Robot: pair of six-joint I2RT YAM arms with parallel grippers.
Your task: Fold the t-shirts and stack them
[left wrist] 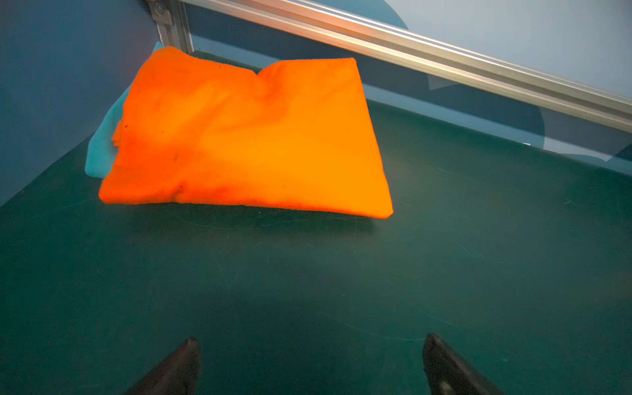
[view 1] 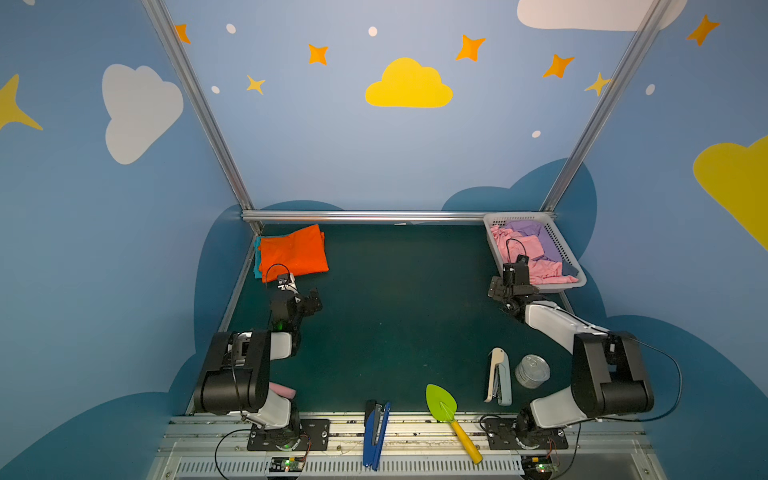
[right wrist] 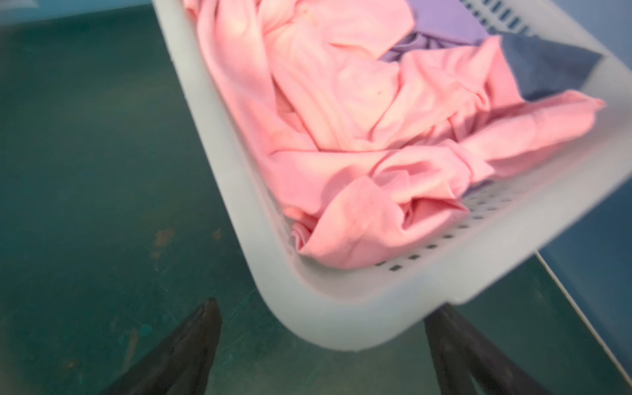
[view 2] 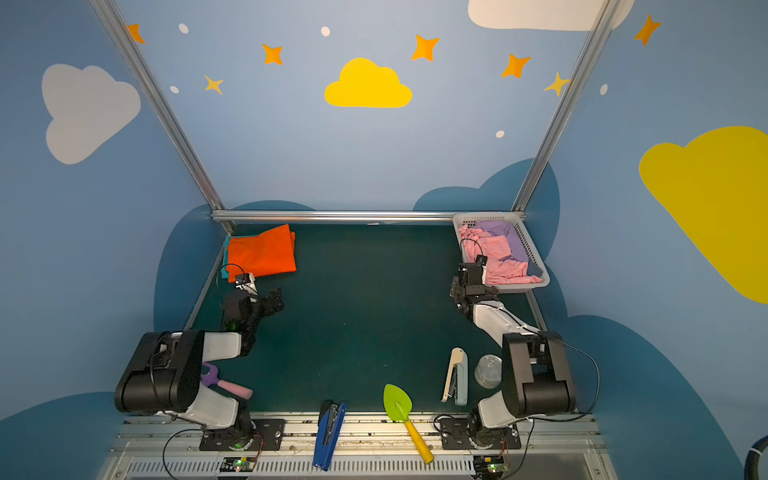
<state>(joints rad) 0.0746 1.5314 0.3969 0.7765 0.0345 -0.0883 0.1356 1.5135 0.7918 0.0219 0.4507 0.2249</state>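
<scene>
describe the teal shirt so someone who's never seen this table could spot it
Go to the far left corner of the dark green table. A folded orange t-shirt lies there. The teal t-shirt is the thin blue-green strip peeking out beneath its wall-side edge, almost wholly covered by the bright orange on top.

**Two folded t-shirts in one stack**

The orange t-shirt (view 1: 293,254) is folded into a rough rectangle. It lies flat on top of the teal t-shirt (view 1: 257,266), in the far left corner of the green table (view 1: 395,316). Its surface has some soft wrinkles. Of the teal t-shirt, only a narrow strip shows beside the left edge of the orange one.
</scene>
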